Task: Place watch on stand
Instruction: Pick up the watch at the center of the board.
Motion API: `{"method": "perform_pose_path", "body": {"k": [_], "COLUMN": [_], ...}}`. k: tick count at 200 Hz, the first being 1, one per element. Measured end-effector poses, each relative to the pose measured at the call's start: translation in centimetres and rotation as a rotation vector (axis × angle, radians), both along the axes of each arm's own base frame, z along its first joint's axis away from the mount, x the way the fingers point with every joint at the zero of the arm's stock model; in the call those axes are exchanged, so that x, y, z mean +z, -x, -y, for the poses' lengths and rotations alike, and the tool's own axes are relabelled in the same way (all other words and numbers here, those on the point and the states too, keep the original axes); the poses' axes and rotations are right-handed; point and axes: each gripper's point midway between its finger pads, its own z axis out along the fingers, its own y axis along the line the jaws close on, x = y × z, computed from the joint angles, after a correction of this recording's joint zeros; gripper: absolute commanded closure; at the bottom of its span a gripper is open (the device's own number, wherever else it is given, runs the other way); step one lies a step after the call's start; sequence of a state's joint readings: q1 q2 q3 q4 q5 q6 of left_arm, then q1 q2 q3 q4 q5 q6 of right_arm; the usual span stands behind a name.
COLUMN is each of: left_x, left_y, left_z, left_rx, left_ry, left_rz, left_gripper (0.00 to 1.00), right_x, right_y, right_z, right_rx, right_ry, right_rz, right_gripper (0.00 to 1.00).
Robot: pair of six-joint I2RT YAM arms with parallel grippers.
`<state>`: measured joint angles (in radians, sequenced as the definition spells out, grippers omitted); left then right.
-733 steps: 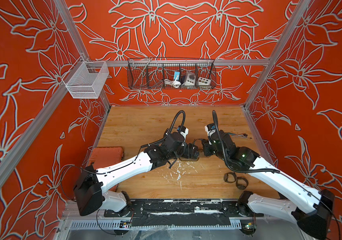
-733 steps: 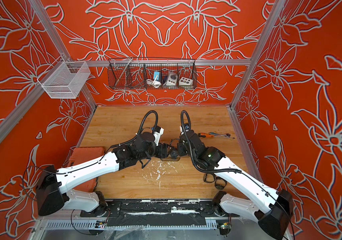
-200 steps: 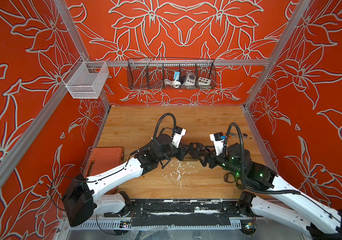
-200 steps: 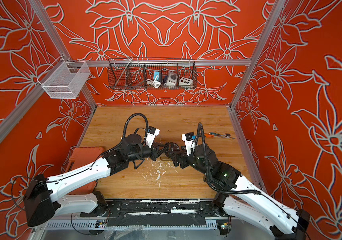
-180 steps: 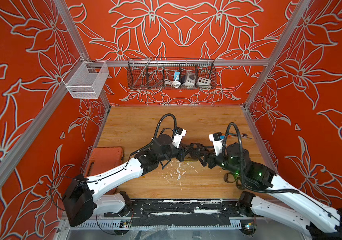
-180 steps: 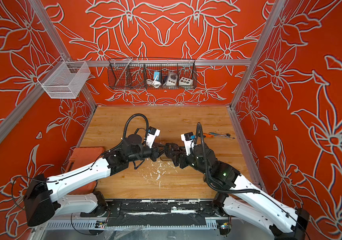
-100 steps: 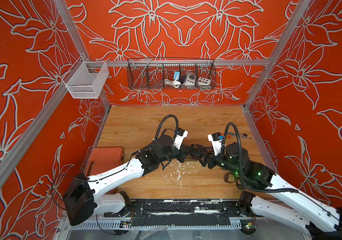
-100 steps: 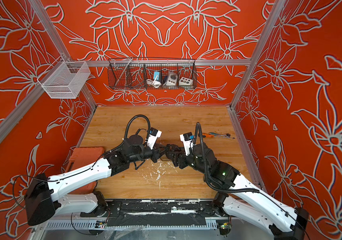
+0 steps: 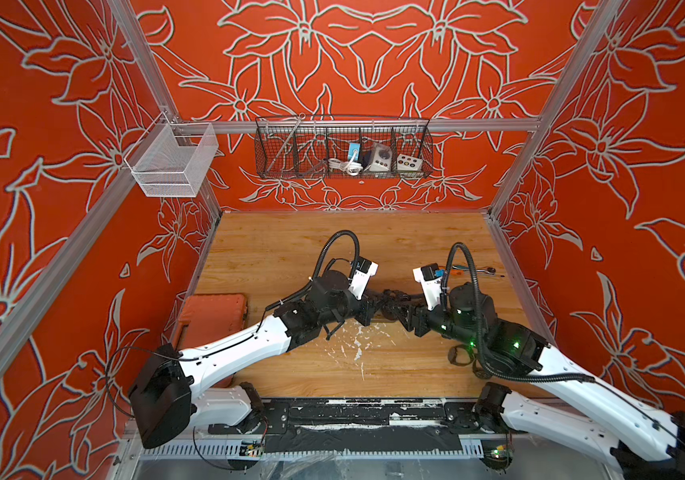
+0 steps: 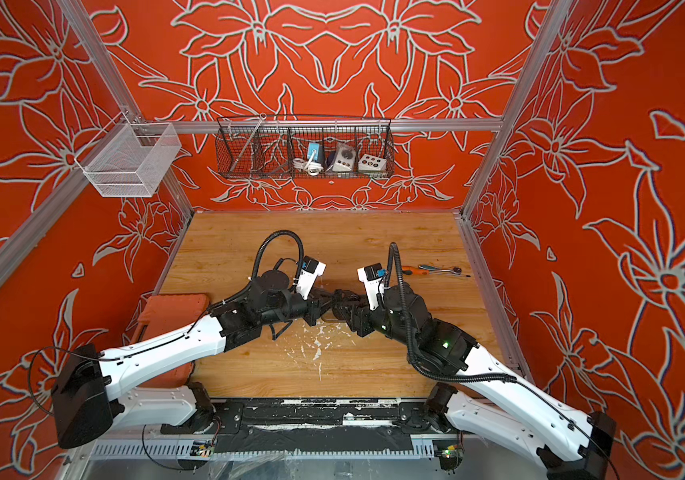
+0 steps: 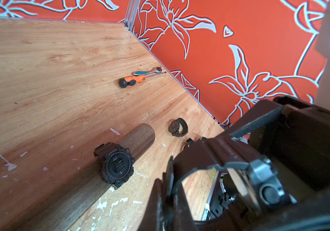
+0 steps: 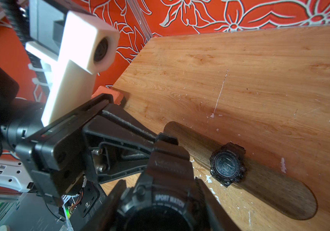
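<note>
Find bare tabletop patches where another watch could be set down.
Free: the back strip between rear wall and stand; the scuffed front centre between the left arm and right arm. Crowded: around the stand, by the screwdriver, by the orange case.

An orange plastic case (image 9: 212, 311) is laid at the nine o'clock edge of the wooden table (image 9: 291, 245). Toward three o'clock, an orange-handled screwdriver (image 11: 132, 81) is set just beside a ratchet (image 11: 148, 71). On the flowered red walls (image 9: 374, 62), a black wire basket (image 9: 282, 153) is hung at twelve o'clock and a white mesh basket (image 9: 170, 166) toward ten o'clock.
</note>
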<state>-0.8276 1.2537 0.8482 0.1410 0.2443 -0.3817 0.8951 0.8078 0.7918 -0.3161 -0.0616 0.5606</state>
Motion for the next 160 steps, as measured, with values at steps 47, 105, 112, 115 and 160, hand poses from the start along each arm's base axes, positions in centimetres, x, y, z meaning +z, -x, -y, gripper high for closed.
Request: {"method": "perform_pose_path", "body": {"k": [47,105,112,115,160], "left_x": [-0.5,-2.2,-2.2,-2.2,-4.1], "left_y": [-0.3,-1.4,-1.7,-1.8,-3.9], "left_z": [-0.2,-2.4,-3.0,-3.4,-11.8], "left_rx": [0.026,0.134,0.158,0.170,0.426], "left_ry": [-0.015,-0.096,-0.098,-0.095,-0.083], "left_rz": [-0.009,-0.046,-0.048,-0.053,-0.137], "left_gripper": [0.69,0.40,0.37,0.36,0.29], "right_x": [-0.2,-1.8,-2.1,-2.3,-4.3], "right_y": [-0.4,-3.2,-3.8,-4.0,-6.1], "right_z": [0.7,4.2,5.1,5.4,9.7], "right_rx": [-0.036,-0.170,-0.198,-0.208,-0.328], "right_ry": [0.042,0.160,0.180,0.189,0.310], "right_rz": [-0.009,-0.033,-0.041,-0.045,-0.074], "right_gripper": [0.60,0.62,0.63,0.63,0.63]}}
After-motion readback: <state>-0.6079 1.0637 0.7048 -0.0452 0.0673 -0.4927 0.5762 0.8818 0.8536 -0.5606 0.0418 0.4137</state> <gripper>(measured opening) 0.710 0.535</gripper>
